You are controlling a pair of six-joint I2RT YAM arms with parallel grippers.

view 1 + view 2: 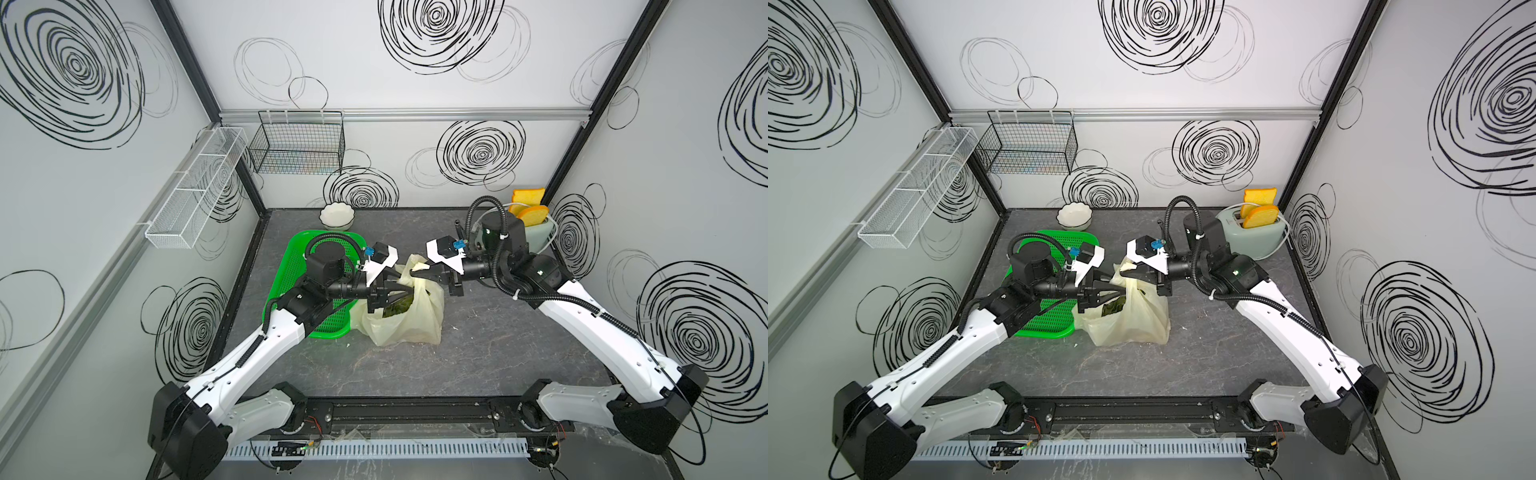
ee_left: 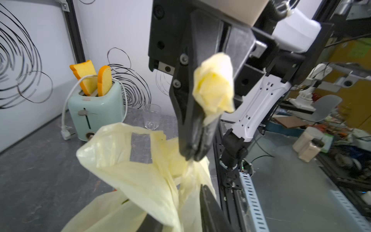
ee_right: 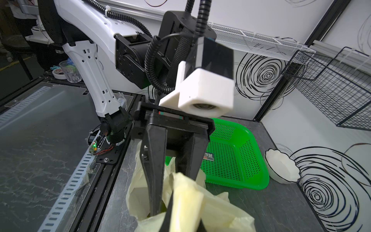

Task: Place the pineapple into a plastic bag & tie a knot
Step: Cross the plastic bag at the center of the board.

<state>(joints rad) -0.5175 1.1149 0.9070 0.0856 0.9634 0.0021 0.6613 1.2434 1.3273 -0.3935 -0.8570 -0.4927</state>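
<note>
Plastic bag [image 1: 415,324] — right gripper [image 1: 414,271] clamped on it, left gripper [image 1: 401,286] apart.

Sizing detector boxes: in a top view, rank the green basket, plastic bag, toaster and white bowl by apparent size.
1. green basket, partly hidden
2. plastic bag, close to the basket, so unsure
3. toaster
4. white bowl

I see a green perforated plastic basket [image 1: 292,258], a white scalloped bowl [image 1: 337,217] just behind it, and a mint-green toaster [image 1: 1256,241] holding toast [image 1: 1261,216] well to its right.

Tabletop [image 1: 1204,353] (dark, veined) bears bag [image 1: 1133,324], basket [image 1: 1050,320], bowl [image 1: 1074,216], toaster [image 1: 1254,239].
</note>
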